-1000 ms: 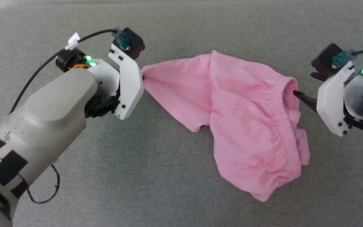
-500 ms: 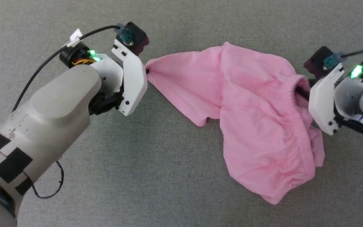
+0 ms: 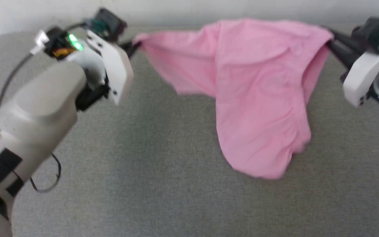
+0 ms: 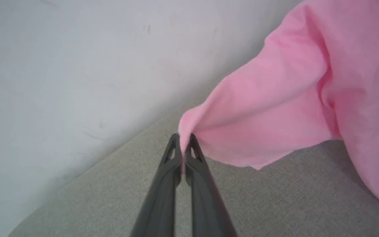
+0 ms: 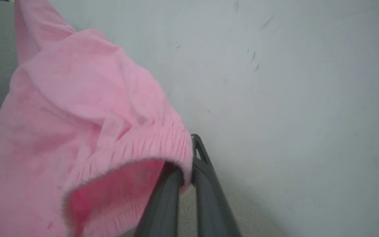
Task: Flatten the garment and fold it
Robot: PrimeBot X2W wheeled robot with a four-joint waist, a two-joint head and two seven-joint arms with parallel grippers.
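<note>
The pink garment (image 3: 255, 85) hangs in the air, stretched between both grippers above the grey surface, its lower part drooping toward the cloth. My left gripper (image 3: 133, 46) is shut on a pointed corner of the garment (image 4: 242, 112) at the upper left; the left wrist view shows the fingers (image 4: 163, 184) pinching that corner. At the upper right my right gripper (image 3: 329, 41) is shut on the gathered elastic waistband (image 5: 137, 148). In the right wrist view the band is pinched between both fingertips. No white label is visible.
A grey fabric-covered surface (image 3: 163, 171) spreads below the garment. A pale wall (image 4: 61, 65) rises right behind it, close to both grippers. A thin black cable (image 3: 44, 184) loops beside my left forearm.
Both grippers have risen with the garment, lifting it off the surface so it now hangs. The right gripper, open and apart a second ago, has closed on the waistband. The head camera has shifted.
</note>
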